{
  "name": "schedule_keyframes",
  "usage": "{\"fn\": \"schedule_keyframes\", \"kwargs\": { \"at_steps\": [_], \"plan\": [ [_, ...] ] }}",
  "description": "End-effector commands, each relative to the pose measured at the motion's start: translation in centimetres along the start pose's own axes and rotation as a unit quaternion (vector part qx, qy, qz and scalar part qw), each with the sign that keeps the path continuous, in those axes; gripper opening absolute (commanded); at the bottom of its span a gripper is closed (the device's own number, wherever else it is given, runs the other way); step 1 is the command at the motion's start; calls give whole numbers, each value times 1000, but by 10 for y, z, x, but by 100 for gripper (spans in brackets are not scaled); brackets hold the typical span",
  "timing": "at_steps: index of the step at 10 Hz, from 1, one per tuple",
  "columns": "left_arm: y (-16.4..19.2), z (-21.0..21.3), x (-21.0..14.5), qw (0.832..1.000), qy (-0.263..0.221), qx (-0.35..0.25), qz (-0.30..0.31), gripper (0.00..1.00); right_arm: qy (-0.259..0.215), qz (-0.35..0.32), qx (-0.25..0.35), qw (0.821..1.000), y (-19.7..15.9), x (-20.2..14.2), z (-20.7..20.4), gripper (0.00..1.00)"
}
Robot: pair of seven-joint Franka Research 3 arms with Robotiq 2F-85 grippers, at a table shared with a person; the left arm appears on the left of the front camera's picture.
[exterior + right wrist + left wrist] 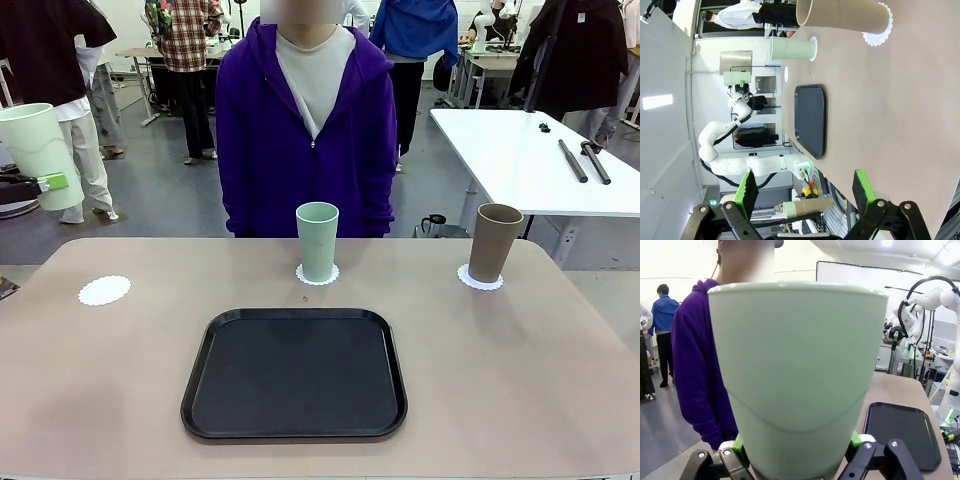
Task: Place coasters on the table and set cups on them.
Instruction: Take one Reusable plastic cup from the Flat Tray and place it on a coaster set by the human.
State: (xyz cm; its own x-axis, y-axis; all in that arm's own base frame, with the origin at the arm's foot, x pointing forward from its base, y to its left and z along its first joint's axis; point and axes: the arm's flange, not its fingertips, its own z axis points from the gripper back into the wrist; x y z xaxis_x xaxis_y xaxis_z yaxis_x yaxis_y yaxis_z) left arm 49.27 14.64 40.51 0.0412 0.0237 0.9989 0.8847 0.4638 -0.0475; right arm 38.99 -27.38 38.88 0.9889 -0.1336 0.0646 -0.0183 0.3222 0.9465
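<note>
My left gripper [50, 182] is shut on a pale mint cup [38, 150], held in the air past the table's left end, above and left of an empty white coaster [104, 290]. In the left wrist view that cup [797, 380] stands upright between the green pads [740, 447]. A second mint cup [317, 240] stands on a coaster [317, 276] at the table's far middle. At the far right, a brown cup [494, 242] stands on its own coaster [480, 280]. My right gripper [805, 192] is open and holds nothing, with the brown cup [842, 15] well ahead of it.
A black tray [295, 375] lies empty on the beige table [520, 380], towards the near edge. A person in a purple hoodie [305, 140] stands at the far side behind the middle cup. A white table [540, 160] with dark tools stands back right.
</note>
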Motion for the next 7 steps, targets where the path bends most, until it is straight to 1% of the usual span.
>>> {"fn": "schedule_keyframes", "kwargs": {
  "at_steps": [1,2,3,5,6,7],
  "plan": [
    [0,0,2,1000,-2,2,-1,82,3,2,2,1000,2,1,1,100],
    [0,0,0,1000,0,0,0,82,3,2,2,1000,2,1,1,100],
    [1,3,-26,998,29,-51,-28,82,3,2,2,1000,2,1,1,100],
    [18,-3,-59,990,89,-97,-47,82,3,2,2,1000,2,1,1,100],
    [18,1,-79,988,99,-108,-49,82,3,2,2,1000,2,1,1,100],
    [17,9,-100,986,98,-121,-55,82,3,2,2,1000,2,1,1,100]
  ]
}}
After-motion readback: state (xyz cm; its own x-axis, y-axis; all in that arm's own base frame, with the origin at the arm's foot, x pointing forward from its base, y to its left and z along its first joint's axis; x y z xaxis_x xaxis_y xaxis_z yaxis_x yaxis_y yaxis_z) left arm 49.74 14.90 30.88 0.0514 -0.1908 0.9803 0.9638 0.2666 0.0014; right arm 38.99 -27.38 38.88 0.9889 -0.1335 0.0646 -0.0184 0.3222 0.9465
